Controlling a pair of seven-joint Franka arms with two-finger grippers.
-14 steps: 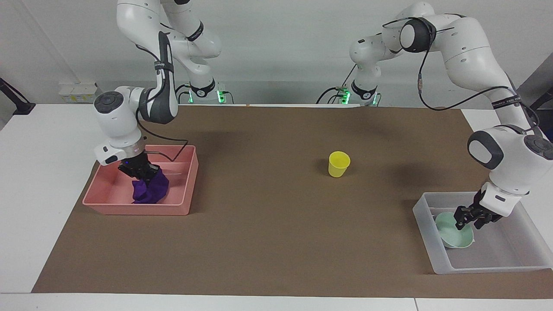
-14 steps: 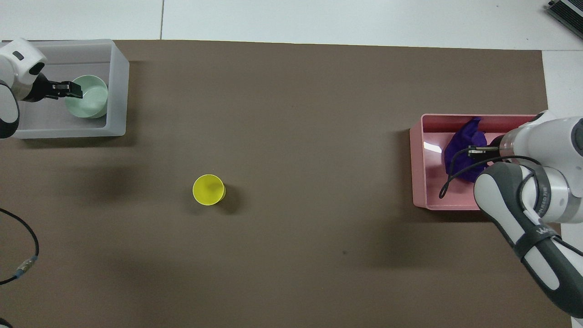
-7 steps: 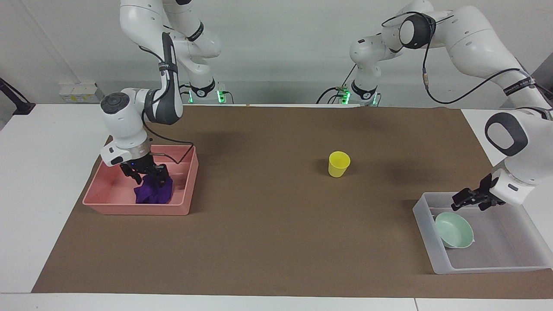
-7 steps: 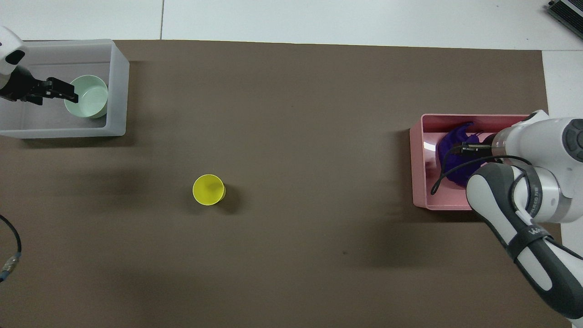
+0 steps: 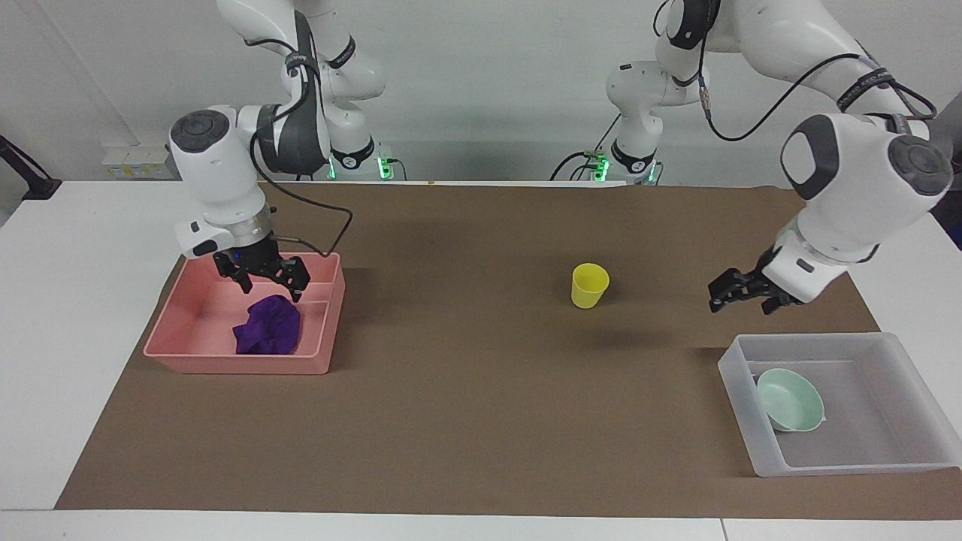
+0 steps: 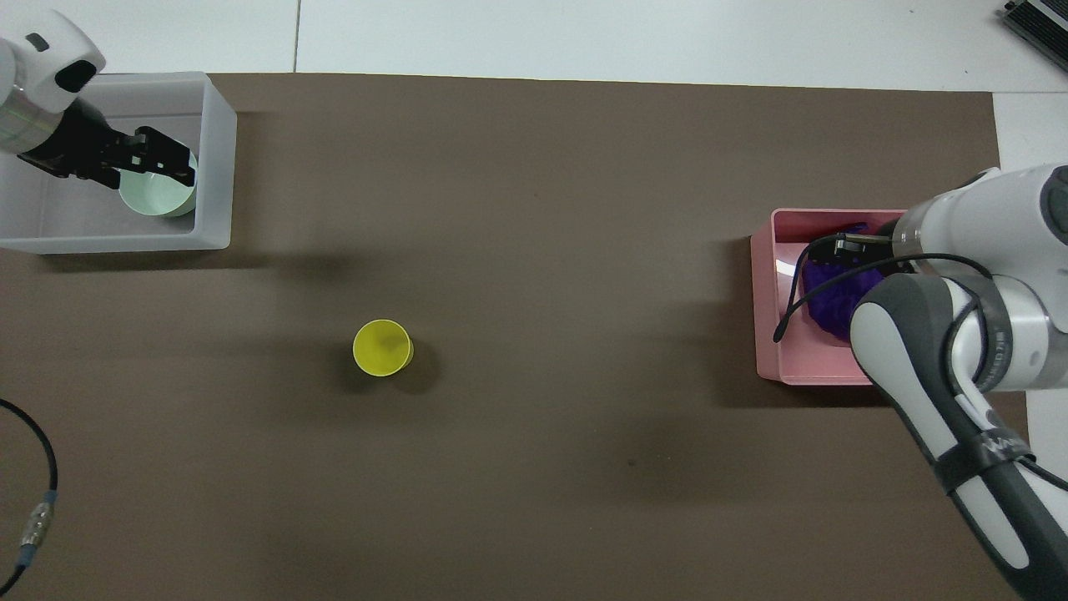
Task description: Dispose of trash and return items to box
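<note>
The purple cloth (image 5: 268,334) lies crumpled in the pink bin (image 5: 188,334); it also shows in the overhead view (image 6: 826,292). My right gripper (image 5: 269,284) is open and empty, raised just above the cloth. The mint-green bowl (image 5: 789,400) sits in the translucent tray (image 5: 887,451), at the tray's end toward the table's middle. My left gripper (image 5: 740,299) is open and empty, up in the air over the tray's edge nearer the robots; in the overhead view the gripper (image 6: 171,159) covers part of the bowl (image 6: 158,199). The yellow cup (image 5: 589,285) stands upright on the brown mat.
The pink bin (image 6: 768,317) is at the right arm's end of the mat, the tray (image 6: 219,167) at the left arm's end. The cup (image 6: 382,348) stands between them, closer to the tray. A loose black cable (image 6: 37,501) hangs near the left arm.
My right gripper opened, let go of the cloth in the pink bin and rose. My left gripper let go of the bowl in the tray, rose and moved toward the robots.
</note>
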